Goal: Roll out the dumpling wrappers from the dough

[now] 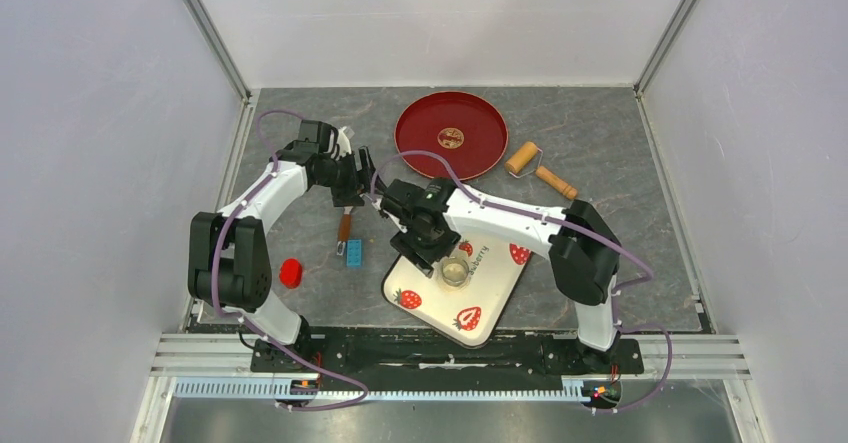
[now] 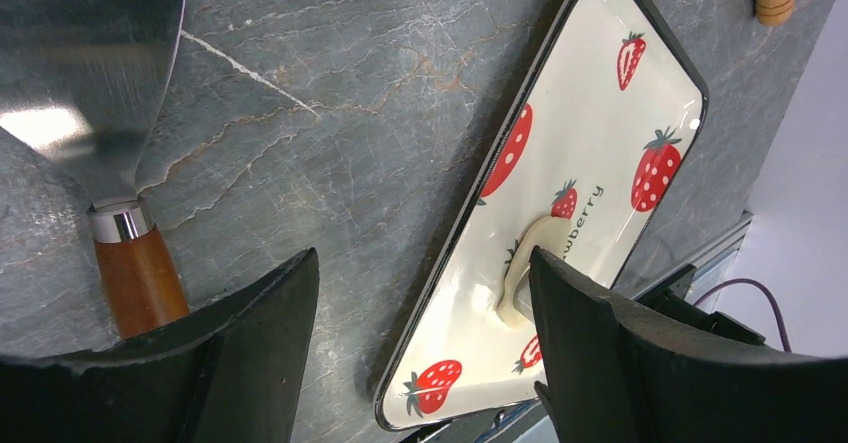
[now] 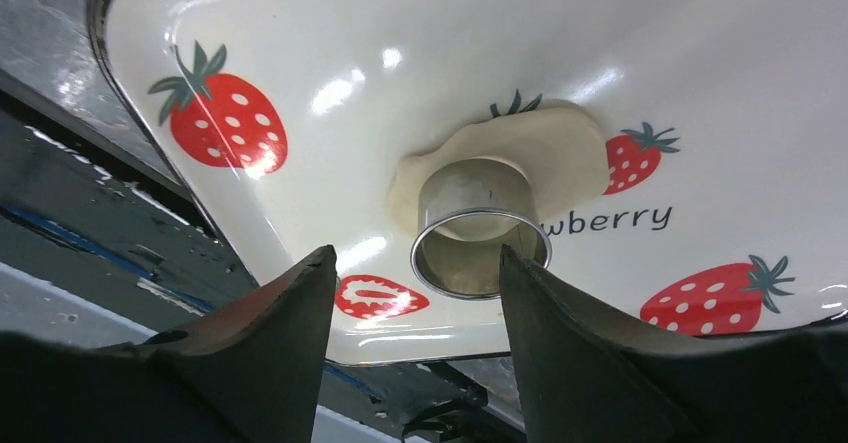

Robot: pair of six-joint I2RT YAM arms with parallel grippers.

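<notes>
Dough (image 3: 560,153) beneath ring cutter (image 3: 470,198), plainest from right wrist, right tool (image 3: 415,258) parted above and beside it, left tool (image 2: 420,258) wide, empty.

red plate (image 1: 451,134) beside wooden roller (image 1: 540,170); ring cutter (image 3: 476,188) upright in strawberry tray (image 1: 435,309) (glossy white)

You see a white tray (image 3: 300,23) with a smooth, glossy glaze that throws back the lamps. The dough (image 3: 560,148) looks matt and soft. The ring cutter (image 3: 478,188) is bright bare metal. The scraper (image 2: 90,63) has a polished metal blade, a shiny collar and a varnished wood handle. Your worktop (image 2: 350,113) looks like grey veined stone with a dull sheen. The red plate (image 1: 480,148) is glossy, and the roller (image 1: 540,171) is plain wood. The fingers (image 2: 250,343) of the left gripper (image 2: 422,258) and those of the right gripper (image 3: 417,253) are matt black and slightly grainy.
</notes>
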